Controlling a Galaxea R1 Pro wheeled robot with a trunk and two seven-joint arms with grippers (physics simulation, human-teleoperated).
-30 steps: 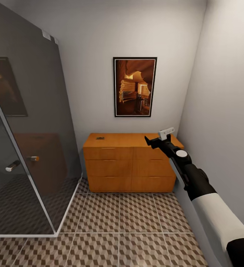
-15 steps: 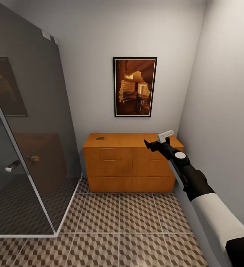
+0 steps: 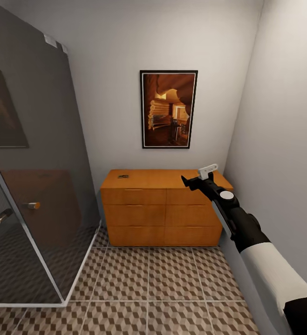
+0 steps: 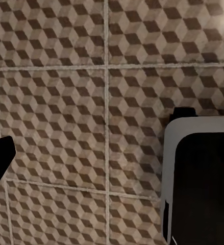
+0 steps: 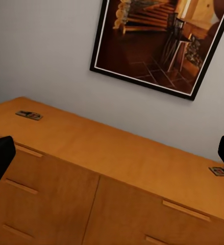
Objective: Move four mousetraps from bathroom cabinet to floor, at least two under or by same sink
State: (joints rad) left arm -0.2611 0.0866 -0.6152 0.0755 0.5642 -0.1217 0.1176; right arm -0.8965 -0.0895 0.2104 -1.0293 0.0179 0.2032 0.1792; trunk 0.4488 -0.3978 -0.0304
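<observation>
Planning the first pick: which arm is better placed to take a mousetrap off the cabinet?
Probably the right: its gripper is raised at the cabinet top, with a mousetrap close by. The left wrist camera faces floor tiles.

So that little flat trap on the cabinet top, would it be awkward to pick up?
Probably. The mousetrap lies flat and thin on the cabinet, leaving little edge to pinch. It looks small, so likely light, and might slide on the smooth wood rather than roll. The right tool looks open.
</observation>
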